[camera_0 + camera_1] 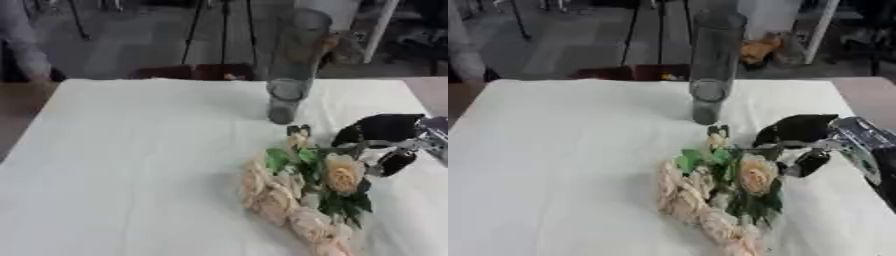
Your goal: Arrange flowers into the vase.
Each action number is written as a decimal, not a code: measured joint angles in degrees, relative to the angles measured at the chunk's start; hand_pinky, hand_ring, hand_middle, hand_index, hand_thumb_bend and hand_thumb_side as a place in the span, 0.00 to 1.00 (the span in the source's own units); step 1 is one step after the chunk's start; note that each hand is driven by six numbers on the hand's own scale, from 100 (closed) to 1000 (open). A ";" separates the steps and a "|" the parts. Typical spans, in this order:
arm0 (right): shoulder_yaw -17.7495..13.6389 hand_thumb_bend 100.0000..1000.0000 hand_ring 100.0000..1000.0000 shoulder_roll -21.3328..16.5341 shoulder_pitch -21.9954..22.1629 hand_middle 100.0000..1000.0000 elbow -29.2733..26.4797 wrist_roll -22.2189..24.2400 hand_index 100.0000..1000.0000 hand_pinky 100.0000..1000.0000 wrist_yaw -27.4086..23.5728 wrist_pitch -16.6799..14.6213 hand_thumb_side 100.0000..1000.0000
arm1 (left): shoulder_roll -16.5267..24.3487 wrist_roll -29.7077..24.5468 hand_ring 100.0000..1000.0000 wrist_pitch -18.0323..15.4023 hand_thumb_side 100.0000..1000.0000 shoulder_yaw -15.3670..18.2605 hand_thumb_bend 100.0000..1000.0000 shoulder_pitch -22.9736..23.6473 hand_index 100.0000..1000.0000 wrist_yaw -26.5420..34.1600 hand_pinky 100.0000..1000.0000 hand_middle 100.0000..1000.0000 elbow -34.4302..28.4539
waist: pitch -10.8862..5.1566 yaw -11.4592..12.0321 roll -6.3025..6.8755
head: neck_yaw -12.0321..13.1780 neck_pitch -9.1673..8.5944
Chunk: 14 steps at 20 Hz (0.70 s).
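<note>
Flowers (302, 200) are laid in a loose heap on the white table (131, 160), in the lower right of the frame, with the heads pointing toward the bottom edge and the stems toward the upper part of the pile; this lie seems to suit a pick-up from the stem end, which is the end nearest the vase. One cream rose (343, 173) is seen on the right of the heap, with green leaves (282, 159) beside it, and its stem is not yet pinched between the open fingers and thumb of the right hand (802, 135), which enters from the right edge at mid-height; the fingertips are partly hidden by the leaves. A tall clear glass vase (293, 65) is stood upright in the upper centre-right of the frame, just beyond the flowers and apart from them, and nothing can be seen inside it, so the arranging is judged to be at its first stem. One vase and one working hand are counted; no rose is lifted, and the cream one and several more pale blooms, perhaps four or five, are left in the heap, their number not being clear where they overlap. No left hand is shown in either view
</note>
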 measured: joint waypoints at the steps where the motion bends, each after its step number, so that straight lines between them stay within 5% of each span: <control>1: 0.00 0.26 0.80 0.03 -0.01 0.82 0.15 -0.09 0.93 0.80 0.00 -0.10 0.24 | 0.00 0.00 0.94 0.00 1.00 0.00 0.00 0.00 0.98 0.00 0.80 0.96 0.00 | 0.00 -0.03 0.00 | 0.00 -0.01; 14: -0.17 0.26 0.78 0.45 -0.71 0.79 1.05 -0.02 0.90 0.79 -0.08 -0.64 0.24 | 0.00 0.03 0.94 -0.03 1.00 0.01 0.00 0.24 0.98 0.09 0.80 0.96 0.00 | 0.00 -0.05 0.00 | -0.03 -0.30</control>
